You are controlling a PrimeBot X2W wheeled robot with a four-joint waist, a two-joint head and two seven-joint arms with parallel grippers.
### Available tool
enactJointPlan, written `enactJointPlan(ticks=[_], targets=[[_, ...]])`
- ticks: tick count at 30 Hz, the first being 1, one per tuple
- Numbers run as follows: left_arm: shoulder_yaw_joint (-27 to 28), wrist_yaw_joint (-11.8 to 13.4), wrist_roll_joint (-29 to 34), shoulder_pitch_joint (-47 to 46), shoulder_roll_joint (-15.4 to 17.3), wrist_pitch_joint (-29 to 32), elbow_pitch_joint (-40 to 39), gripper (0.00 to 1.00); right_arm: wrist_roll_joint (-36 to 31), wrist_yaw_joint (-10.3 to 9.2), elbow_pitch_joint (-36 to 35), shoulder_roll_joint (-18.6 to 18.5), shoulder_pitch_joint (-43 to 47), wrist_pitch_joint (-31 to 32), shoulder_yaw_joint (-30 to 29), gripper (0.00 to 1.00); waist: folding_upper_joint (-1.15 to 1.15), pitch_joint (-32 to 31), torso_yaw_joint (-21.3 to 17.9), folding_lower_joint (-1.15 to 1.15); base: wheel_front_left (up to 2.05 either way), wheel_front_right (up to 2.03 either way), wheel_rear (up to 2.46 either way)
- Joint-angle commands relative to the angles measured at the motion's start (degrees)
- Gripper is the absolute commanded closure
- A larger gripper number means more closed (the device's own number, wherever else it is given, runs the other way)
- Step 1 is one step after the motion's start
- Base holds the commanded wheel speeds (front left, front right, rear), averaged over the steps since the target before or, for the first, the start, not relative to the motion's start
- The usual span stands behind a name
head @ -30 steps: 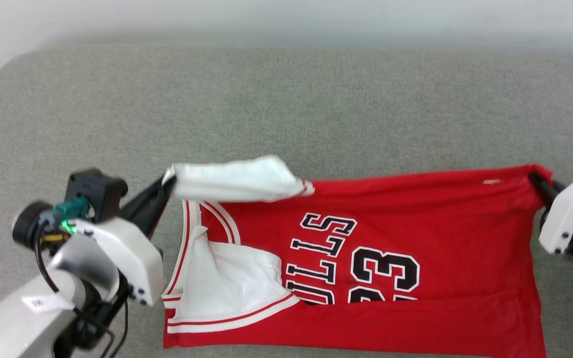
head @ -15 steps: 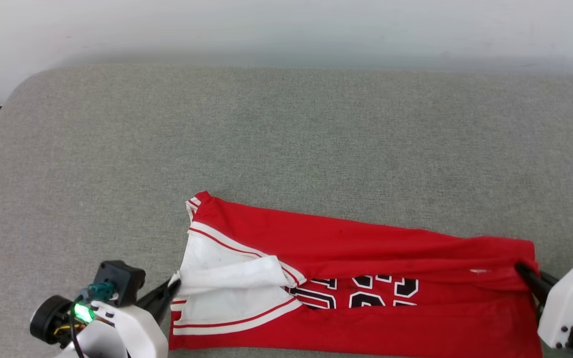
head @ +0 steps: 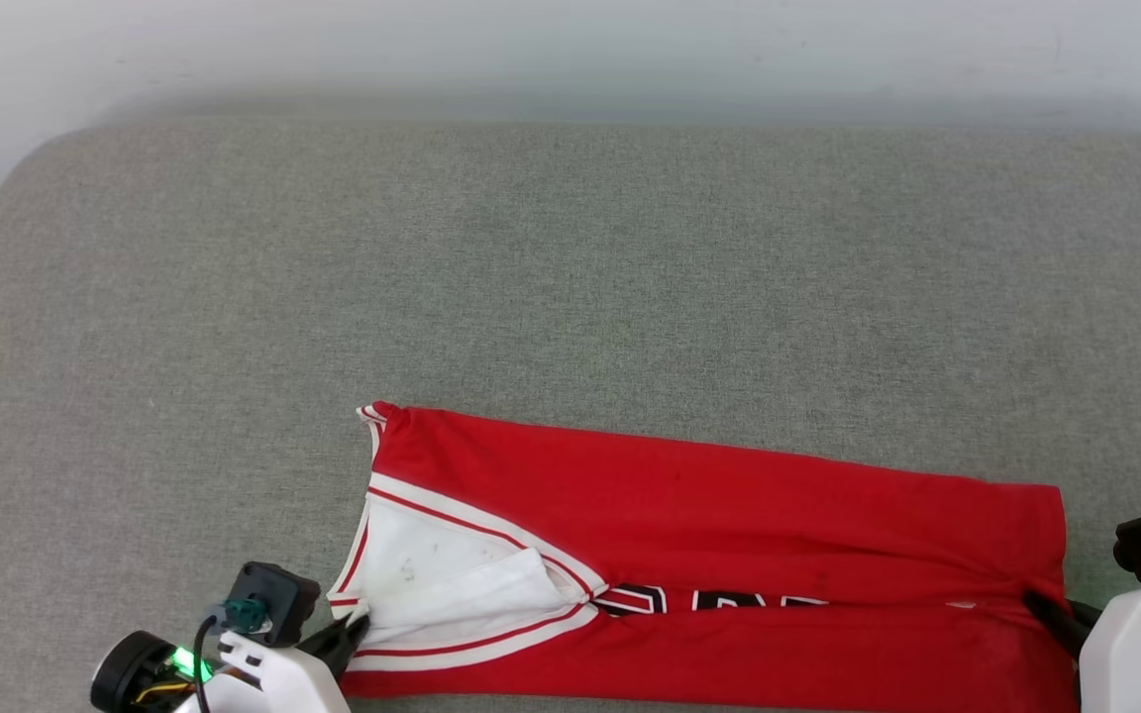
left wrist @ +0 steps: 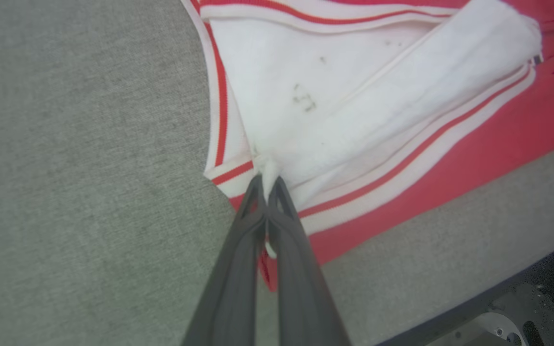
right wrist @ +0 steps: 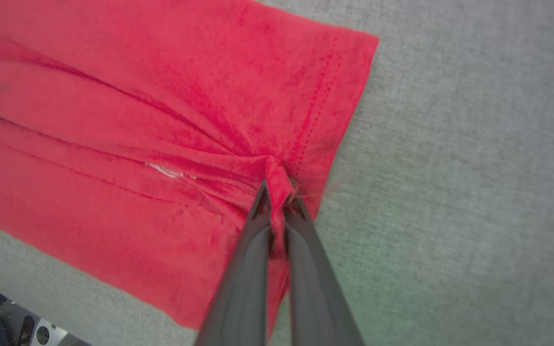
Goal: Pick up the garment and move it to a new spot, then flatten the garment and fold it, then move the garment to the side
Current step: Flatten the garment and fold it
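The shirt [head: 709, 535] lies along the near edge of the grey pad [head: 570, 277], long axis running left to right between the arms — sleeve end at the left gripper [head: 353, 626], hem end at the right gripper [head: 1041, 606]. Both are clamped tight on cloth: left on white sleeve trim, right on bunched hem.
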Motion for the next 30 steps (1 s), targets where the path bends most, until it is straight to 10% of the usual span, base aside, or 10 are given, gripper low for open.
enactJointPlan(ticks=[1,2,3,4,5,15,23,30], targets=[[-0.2,-0.4,0.2,-0.7,-0.4,-0.2,0.4,1.00,0.5,-0.07,0.8,-0.3,-0.1,0.3,0.4,0.53,0.00,0.1,0.0,0.00,0.00,0.00,0.00],[-0.3,-0.4,0.4,-0.8,-0.5,-0.2,0.7,1.00,0.8,-0.07,1.3,-0.4,-0.1,0.9,0.8,0.00,0.00,0.1,0.0,0.00,0.00,0.00,0.00],[-0.4,-0.4,0.8,-1.0,-0.6,-0.4,1.2,0.74,1.1,-0.07,1.3,-0.5,-0.2,1.0,1.5,0.00,0.00,0.1,0.1,0.00,0.00,0.00,0.00],[-0.5,-0.3,1.1,-1.1,-0.7,-0.6,1.6,0.06,1.7,-0.07,1.4,-0.5,-0.4,0.9,1.8,0.00,0.00,0.1,0.1,0.00,0.00,0.00,0.00],[-0.6,-0.1,1.1,-1.0,-1.0,-0.7,2.0,0.00,2.1,-0.08,1.6,-0.6,-0.5,0.9,2.1,0.00,0.00,0.0,0.0,0.00,0.00,0.00,0.00],[2.1,2.7,0.1,0.9,-1.8,-5.4,2.9,0.00,6.4,-0.07,-1.3,-2.3,-0.4,3.3,1.3,0.00,0.00,-3.6,-0.7,0.00,0.00,0.00,0.00],[9.8,8.2,-0.8,1.9,-3.8,-16.8,-0.7,0.00,8.8,-0.06,-7.2,3.9,0.7,18.2,-11.5,0.00,0.00,-4.7,-0.8,0.00,0.00,0.00,0.00],[18.6,9.2,10.3,1.5,-7.3,-19.7,-4.1,0.00,1.3,-0.06,-9.4,12.4,-0.1,25.2,-20.2,0.00,0.00,-3.3,0.0,0.00,0.00,0.00,0.00]])
